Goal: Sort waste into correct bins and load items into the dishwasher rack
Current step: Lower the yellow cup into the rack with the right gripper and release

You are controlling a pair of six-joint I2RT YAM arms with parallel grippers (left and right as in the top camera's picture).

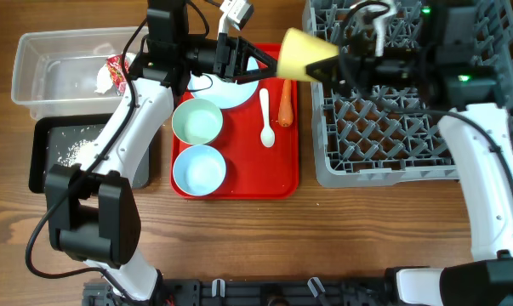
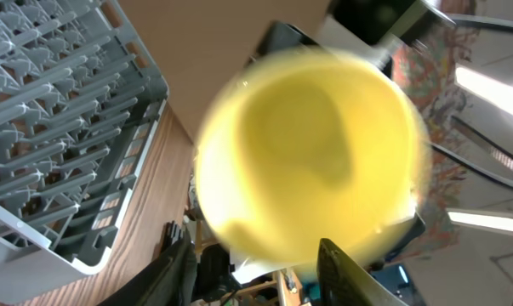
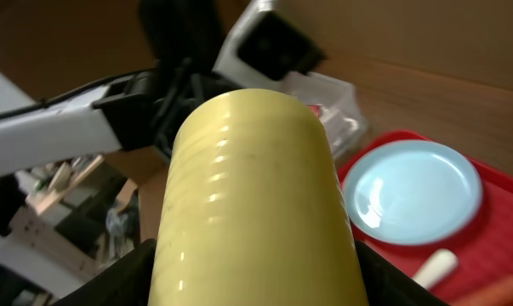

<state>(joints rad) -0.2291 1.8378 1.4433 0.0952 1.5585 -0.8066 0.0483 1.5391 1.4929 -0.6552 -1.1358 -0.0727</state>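
Note:
The small yellow cup (image 1: 305, 55) hangs on its side in the air between the red tray and the grey dishwasher rack (image 1: 384, 127). My right gripper (image 1: 341, 64) is shut on its base; in the right wrist view its fingers (image 3: 252, 280) flank the cup (image 3: 252, 195). My left gripper (image 1: 271, 66) is open at the cup's mouth; in the left wrist view its spread fingers (image 2: 256, 268) sit under the cup's rim (image 2: 311, 153). The pale blue plate (image 1: 239, 89), mint-green bowl (image 1: 197, 121), pale blue bowl (image 1: 198, 168), white spoon (image 1: 266, 119) and carrot (image 1: 286, 102) lie on the tray.
The red tray (image 1: 239, 183) lies mid-table. The clear tub (image 1: 52, 68) at the far left holds the red-and-white wrapper (image 1: 118, 75) and tissue (image 1: 103, 78). The black tub (image 1: 48, 161) below it holds rice grains (image 1: 73, 151). The rack also shows in the left wrist view (image 2: 52, 127).

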